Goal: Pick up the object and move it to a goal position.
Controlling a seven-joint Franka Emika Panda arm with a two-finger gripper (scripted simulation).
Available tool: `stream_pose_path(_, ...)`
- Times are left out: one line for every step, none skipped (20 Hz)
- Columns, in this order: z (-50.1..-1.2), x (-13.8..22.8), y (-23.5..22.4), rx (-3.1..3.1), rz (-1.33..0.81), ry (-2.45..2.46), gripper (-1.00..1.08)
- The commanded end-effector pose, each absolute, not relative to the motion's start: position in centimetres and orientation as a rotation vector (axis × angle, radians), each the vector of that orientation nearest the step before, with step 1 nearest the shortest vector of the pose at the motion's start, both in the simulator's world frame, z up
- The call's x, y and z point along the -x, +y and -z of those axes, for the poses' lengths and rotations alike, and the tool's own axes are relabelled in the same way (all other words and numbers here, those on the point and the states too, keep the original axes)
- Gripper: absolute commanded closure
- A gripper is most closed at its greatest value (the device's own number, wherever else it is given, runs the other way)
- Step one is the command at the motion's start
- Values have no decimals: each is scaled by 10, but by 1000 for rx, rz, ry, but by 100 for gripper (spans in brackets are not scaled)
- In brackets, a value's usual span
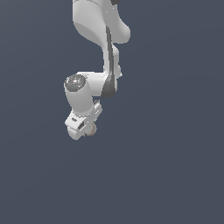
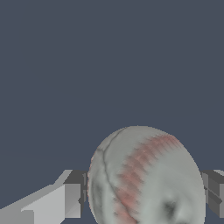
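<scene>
Uniform dark slate-blue background fills both views, with no edge, marker or goal target visible anywhere. Ball (image 2: pixel 146 177): off-white, with reddish seam-like stitching, seated between the two fingers of the gripper (image 2: pixel 144 197); in the wrist view a finger pad (image 2: pixel 74 199) stands against one side of the ball and the other pad against the opposite side, so the claw is closed on the ball. In the exterior view, only a small pale, reddish patch of the ball (image 1: pixel 92 130) shows beneath the gripper (image 1: pixel 87 130), which hangs at the end of the white arm (image 1: pixel 94 26), the arm descending from above the ball. Whether the ball rests on the surface or is lifted clear of it cannot be told, as no shadow or contact line is visible. Task progress, as a judgement: the grasp appears complete; the carry to the goal position and the release there remain, and the goal's location relative to the ball is not shown.
</scene>
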State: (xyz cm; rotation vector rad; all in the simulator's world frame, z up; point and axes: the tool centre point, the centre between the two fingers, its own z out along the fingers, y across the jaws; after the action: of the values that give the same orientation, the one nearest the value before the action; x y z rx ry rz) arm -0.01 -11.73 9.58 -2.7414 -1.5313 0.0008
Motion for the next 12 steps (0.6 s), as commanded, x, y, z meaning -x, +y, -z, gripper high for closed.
stream_pose_path(-113, -9, -129, 2742, 3, -1532, 108)
stream_pose_path(-120, -12, -134, 2742, 3, -1532, 108)
stream_pose_path(-128, -16, -139, 2742, 3, -1532, 108)
stream_pose_path(-135, -20, -144, 2742, 3, -1532, 108)
stream_pose_path(-142, -23, -150, 2742, 3, -1532, 108)
stream_pose_path(-150, -27, -155, 2742, 3, -1532, 108)
stream_pose_path(-157, -31, -160, 2742, 3, -1532, 108)
stream_pose_path(-164, -35, -166, 2742, 3, -1532, 108)
stream_pose_path(-171, -39, -170, 2742, 3, -1532, 108)
stream_pose_path(-178, -42, -175, 2742, 3, -1532, 108)
stream_pose_path(-184, -46, -180, 2742, 3, -1532, 108)
stream_pose_path(-190, -49, -184, 2742, 3, -1532, 108)
